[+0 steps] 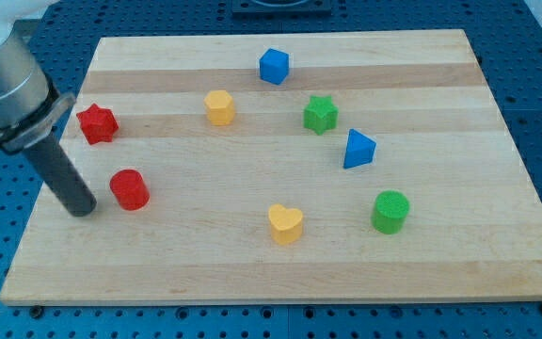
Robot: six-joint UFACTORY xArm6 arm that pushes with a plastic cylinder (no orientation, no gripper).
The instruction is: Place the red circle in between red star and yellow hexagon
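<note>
Yellow heart (285,224) sits closest to the view's bottom edge of the desk (252,273), well off to the view's right of my tip (83,209), with the green circle (390,211) farther right again. I carry no jaws at all, so there is nothing to be wide, narrow or holding; I have only a dark rod that pushes. The red circle (130,189) stands just beside my tip, on its view's-right side and a touch higher, with what looks like a thin strip of wood between us. The red star (97,123) lies toward the view's top from my tip, almost straight above it. The yellow hexagon (219,107) is up and well to the right. The gap between those two is open. I judge the step in hand to be the approach: I am lined up beside the circle, not pushing it yet. From here a shove would send it to the right, along under the gap and not into it. The next move, I think, calls for slipping round to the circle's lower side, slightly left of its centre. Then I would push upward with a slight lean to the right and stop on the line between star and hexagon, nudging neither. The blue cube (274,66), green star (320,114) and blue triangle (358,149) stand far right, out of that path.
</note>
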